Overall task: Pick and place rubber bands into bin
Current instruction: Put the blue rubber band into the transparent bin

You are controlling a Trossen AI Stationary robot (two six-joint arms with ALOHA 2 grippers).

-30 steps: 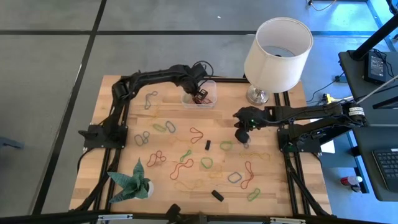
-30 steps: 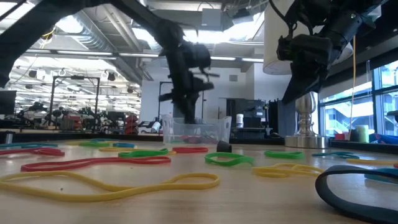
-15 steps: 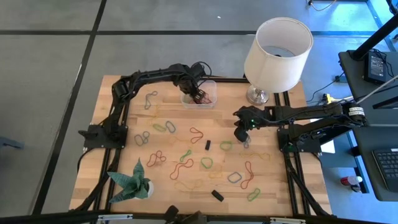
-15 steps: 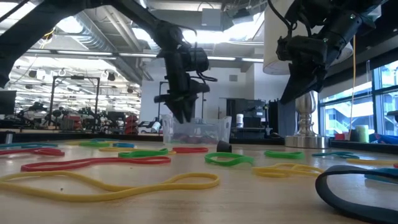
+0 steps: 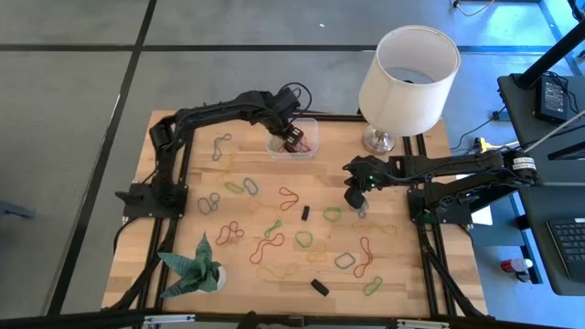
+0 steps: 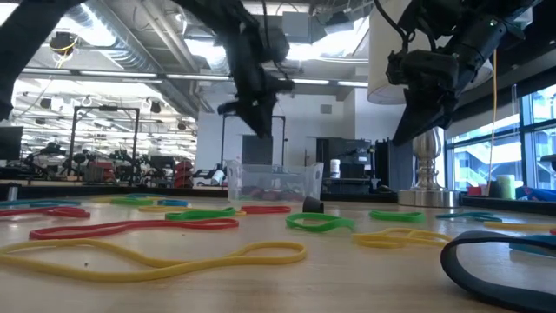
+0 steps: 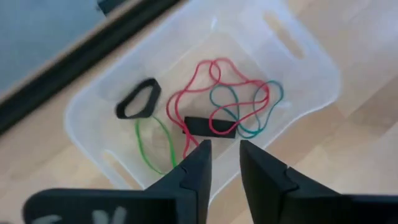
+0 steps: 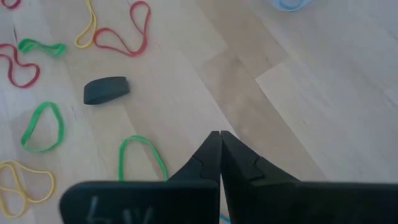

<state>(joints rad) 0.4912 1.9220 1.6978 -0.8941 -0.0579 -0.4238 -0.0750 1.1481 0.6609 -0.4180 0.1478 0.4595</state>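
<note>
Wooden table point(image 5: 182, 302) carries everything. White lampshade point(image 5: 409, 66) on its metal base stands at the far right corner. A green folded-paper plant point(image 5: 194, 265) sits at the near left corner.

Left arm reaches across the far edge; left gripper point(image 5: 292, 139) hangs above the bin point(image 5: 293, 149), clear of its rim in the low view. Fingers point(image 7: 194, 171) stand a little apart with a narrow gap between them, nothing in it.

Right arm comes in from the right side; right gripper point(image 5: 355, 198) is poised above the boards near table centre, right of the black block point(image 5: 305, 213). Its fingers point(image 8: 211, 155) are pressed together, holding nothing.

The bin, clear plastic, sits at the far edge of the table, just left of the lamp base. Inside it, per the left wrist view: a red band point(image 7: 214, 84), a teal band point(image 7: 249, 112), a green band point(image 7: 152, 143), a black loop point(image 7: 138, 106) and a small black piece point(image 7: 208, 126).

Remaining rubber bands point(image 5: 274, 228) lie scattered over the middle and near half of the table, in green, red, yellow and blue. A second black block point(image 5: 319, 286) lies near the front edge.
</note>
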